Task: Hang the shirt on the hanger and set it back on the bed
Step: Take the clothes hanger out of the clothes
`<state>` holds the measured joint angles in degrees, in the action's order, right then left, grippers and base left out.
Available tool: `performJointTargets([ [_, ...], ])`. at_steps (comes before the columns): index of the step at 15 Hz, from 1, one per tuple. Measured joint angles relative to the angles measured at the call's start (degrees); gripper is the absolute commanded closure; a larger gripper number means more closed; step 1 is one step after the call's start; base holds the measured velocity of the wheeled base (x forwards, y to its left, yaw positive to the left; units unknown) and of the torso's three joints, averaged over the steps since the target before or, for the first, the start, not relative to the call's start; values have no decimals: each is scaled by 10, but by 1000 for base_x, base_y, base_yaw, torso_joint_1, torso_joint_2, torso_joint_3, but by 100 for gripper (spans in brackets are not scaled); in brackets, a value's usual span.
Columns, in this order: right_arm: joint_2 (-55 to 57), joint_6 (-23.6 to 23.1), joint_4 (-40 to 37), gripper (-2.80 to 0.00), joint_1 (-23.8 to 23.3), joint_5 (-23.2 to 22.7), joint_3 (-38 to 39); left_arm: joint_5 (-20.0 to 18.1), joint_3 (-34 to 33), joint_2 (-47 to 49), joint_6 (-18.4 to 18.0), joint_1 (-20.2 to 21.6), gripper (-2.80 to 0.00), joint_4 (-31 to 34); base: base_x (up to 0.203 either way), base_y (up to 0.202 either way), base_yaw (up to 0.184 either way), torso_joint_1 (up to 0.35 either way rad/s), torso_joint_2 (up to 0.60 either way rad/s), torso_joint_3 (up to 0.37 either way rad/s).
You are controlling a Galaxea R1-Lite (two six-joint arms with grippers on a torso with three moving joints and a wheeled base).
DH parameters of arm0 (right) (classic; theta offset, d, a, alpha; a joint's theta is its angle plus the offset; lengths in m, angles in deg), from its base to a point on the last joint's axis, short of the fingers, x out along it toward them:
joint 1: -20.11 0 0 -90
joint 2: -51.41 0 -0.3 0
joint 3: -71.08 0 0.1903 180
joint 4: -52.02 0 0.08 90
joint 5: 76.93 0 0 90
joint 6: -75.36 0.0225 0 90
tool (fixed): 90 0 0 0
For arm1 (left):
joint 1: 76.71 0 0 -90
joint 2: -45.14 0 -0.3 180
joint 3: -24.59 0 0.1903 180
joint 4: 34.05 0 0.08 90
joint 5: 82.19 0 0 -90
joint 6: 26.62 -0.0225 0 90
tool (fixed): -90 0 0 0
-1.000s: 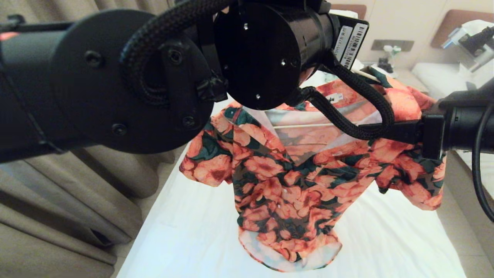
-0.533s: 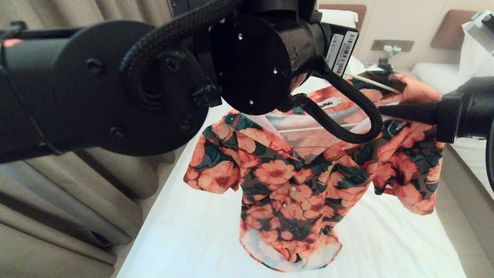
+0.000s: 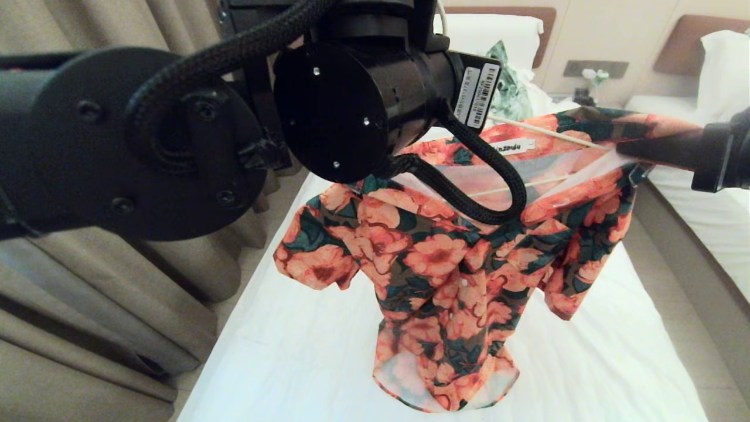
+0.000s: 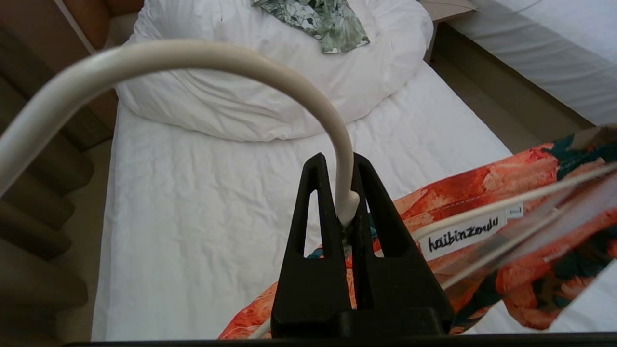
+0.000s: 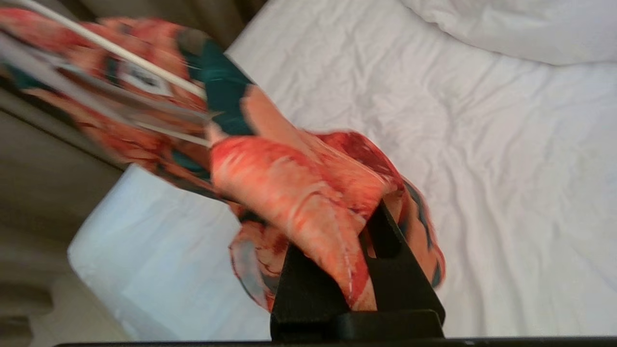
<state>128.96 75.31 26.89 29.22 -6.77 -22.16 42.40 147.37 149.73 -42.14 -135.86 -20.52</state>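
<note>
1. Shirt (image 3: 451, 275) and hanger (image 3: 545, 136) hang together in the air above the white sheet of the bed (image 3: 586, 363), roughly over the middle of the mattress; only the hem droops close to the sheet, and whether it touches cannot be told.
2. The left claw (image 4: 348, 212) is clamped shut on the neck of the cream wire hanger just below its curved hook, so it carries the weight.
3. The right claw (image 5: 371, 226) is pinched shut on a fold of floral cloth at the shirt's shoulder on the robot's right, where the hanger's arm pokes out bare past the collar.
4. That shoulder looks unseated: the wire runs above the fabric instead of inside it, while the other shoulder drapes properly.
5. To do this step well, the right claw should draw the cloth outward and over the wire tip, without tugging downward, since a downward pull would likely tilt the hanger in the left claw.
6. The left claw ought to keep the hook level and steady meanwhile.
7. Once both shoulders sit, lowering should be gentle and flat, well short of the green leaf-patterned garment (image 4: 318, 21) lying on the duvet (image 4: 270, 91) near the headboard end.
</note>
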Motion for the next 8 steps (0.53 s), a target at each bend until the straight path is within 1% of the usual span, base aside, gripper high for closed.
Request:
performJointTargets([
  [4,37,-9,3,0,-15,0,-7,-1,-25,-21,8,1,0,0,0,0,0,0,0,0],
  [8,66,-8,1,0,-37,-4,-22,-3,-31,-27,8,11,0,0,0,0,0,0,0,0],
])
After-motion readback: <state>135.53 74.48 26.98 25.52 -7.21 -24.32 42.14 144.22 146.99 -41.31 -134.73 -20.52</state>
